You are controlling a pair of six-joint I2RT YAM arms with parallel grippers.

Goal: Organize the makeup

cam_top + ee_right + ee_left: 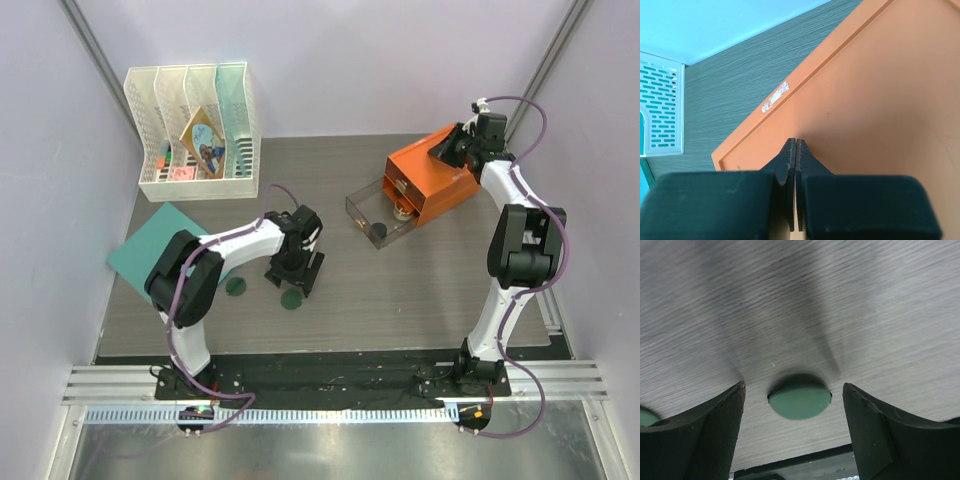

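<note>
On the grey table (400,300), everything is placed relative to the orange box (435,185), which sits at the far right.

- White rack (195,130): well left of the orange box, at the far edge, with slots holding cards and papers.
- Teal sheet (150,245): well left of the box and nearer than the rack. It lies flat, with one corner under the left arm.
- Clear drawer (365,212): pulled out of the box's left face and still touching it.
- Right gripper (452,150): directly over the box lid. The wrist view shows the fingers pressed fully together (796,150) with nothing between them. Whether the tips touch the lid cannot be told.
- Left gripper (295,272): well left of the box and nearer, pointing down at the table. The fingers are spread wide and hold nothing.
- Green disc (800,401): flat on the table in the gap between the left fingers, clear of both pads. From above it is at (291,299), well left of the box.
- Second green disc (236,287): further left of the box, beside the teal sheet. Only its edge shows in the left wrist view.
- Black jar (378,235): in the drawer, at the end away from the box.
- Tan compact (403,209): in the drawer, right against the box.
</note>
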